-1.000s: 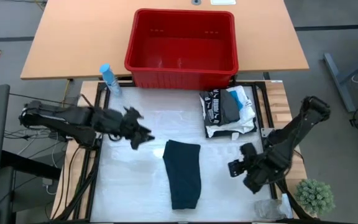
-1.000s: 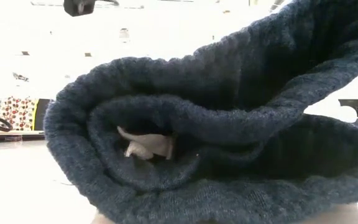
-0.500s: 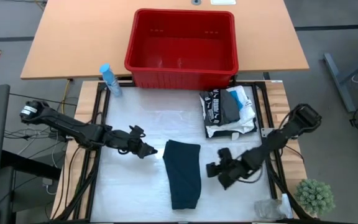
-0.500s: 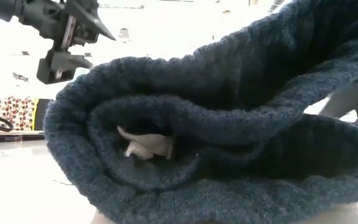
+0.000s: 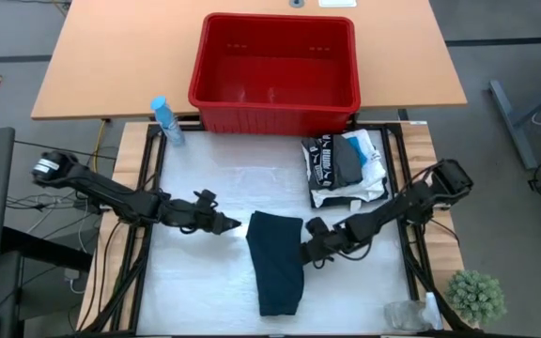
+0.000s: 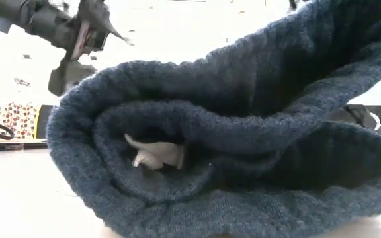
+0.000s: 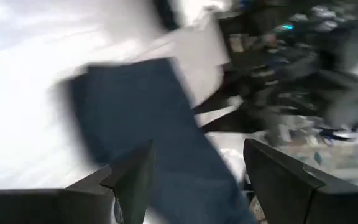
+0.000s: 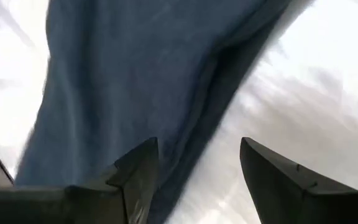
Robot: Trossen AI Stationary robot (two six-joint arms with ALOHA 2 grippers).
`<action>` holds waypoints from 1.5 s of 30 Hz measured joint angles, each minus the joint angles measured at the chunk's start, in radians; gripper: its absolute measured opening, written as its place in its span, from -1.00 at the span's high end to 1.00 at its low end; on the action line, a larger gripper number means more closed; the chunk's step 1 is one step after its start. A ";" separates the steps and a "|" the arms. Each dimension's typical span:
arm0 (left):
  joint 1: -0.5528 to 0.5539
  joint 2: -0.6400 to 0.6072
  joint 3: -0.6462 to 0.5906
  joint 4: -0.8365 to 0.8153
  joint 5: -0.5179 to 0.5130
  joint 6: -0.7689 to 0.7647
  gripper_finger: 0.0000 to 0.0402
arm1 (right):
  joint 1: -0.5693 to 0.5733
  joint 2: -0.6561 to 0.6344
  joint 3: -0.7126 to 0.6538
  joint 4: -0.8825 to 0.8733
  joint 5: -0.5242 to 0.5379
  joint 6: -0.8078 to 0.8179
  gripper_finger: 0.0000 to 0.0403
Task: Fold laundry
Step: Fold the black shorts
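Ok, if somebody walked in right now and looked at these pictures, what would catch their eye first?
Probably the big red basket at the table's far edge, with nothing visible inside. Next, the folded dark blue garment lying mid-table, with the left gripper and right gripper flanking it, both open. A small stack of folded black and white clothes sits just right of the basket's front.

The high view looks straight down on the whole white-covered desk (image 5: 205, 291). The low view sits at desk level, very close against the folded dark blue knitted garment (image 5: 277, 260). Both wrist views look along that same garment from either side.
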 joint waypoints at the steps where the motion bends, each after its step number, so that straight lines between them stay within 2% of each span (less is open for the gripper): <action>1: -0.001 0.013 0.014 0.035 -0.002 0.046 -0.17 | 0.006 -0.004 0.000 -0.002 -0.001 -0.018 -0.25; 3: -0.005 0.045 0.051 0.076 0.005 0.189 -0.17 | 0.022 -0.023 -0.001 -0.010 0.001 -0.072 -0.25; 8: -0.026 0.165 0.173 0.080 0.006 0.624 -0.17 | 0.078 -0.093 0.000 -0.002 0.007 -0.332 -0.24; 11: -0.034 0.266 0.244 0.080 0.075 0.744 -0.16 | 0.094 -0.094 0.000 0.003 -0.014 -0.450 -0.22; 13: -0.046 0.342 0.283 0.076 0.110 0.755 -0.10 | 0.101 -0.087 0.000 0.033 -0.018 -0.496 -0.18; 16: -0.074 0.449 0.340 0.076 0.102 0.755 0.08 | 0.118 -0.084 0.000 0.104 0.036 -0.560 -0.05; 21: -0.095 0.577 0.402 0.076 0.067 0.805 0.53 | 0.120 -0.074 0.000 0.142 0.114 -0.621 0.27; 26: -0.092 0.657 0.433 0.102 0.047 0.850 0.95 | 0.112 0.023 -0.001 0.169 0.120 -0.690 0.62; 30: -0.090 0.686 0.435 0.133 0.038 0.856 0.96 | 0.109 0.103 0.000 0.215 0.094 -0.709 0.80; 34: -0.090 0.688 0.435 0.120 0.012 0.880 0.97 | 0.106 0.148 0.003 0.212 0.088 -0.670 0.89; 45: -0.112 0.688 0.427 0.138 -0.032 0.892 1.00 | 0.086 0.154 0.002 0.214 0.080 -0.675 0.80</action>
